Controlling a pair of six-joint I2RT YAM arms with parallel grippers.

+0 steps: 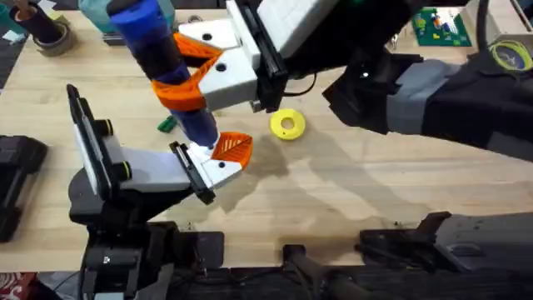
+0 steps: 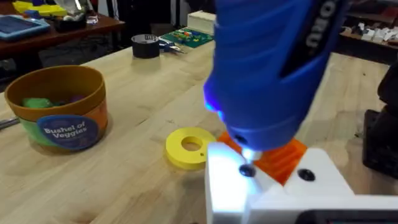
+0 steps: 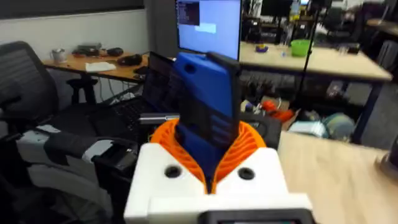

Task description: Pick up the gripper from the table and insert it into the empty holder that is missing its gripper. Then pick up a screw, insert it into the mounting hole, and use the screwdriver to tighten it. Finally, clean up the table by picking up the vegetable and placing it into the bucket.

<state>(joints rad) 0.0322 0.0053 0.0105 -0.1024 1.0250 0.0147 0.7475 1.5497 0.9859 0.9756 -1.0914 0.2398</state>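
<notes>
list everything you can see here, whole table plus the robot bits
screwdriver: 1, blue, upright, tip down on the holder
holder: 1, white, on the left arm's end
gripper: 1, orange ribbed, seated in the holder
disc: 1, yellow, mid table
vegetable: 1, green, on the table behind the screwdriver, mostly hidden
bucket: 1, orange-brown with blue label, green pieces inside
tape roll: 1, black, far table edge
circuit board: 1, green, beside the tape roll
left arm: lower left
right arm: reaching across, jaws shut on the screwdriver
</notes>
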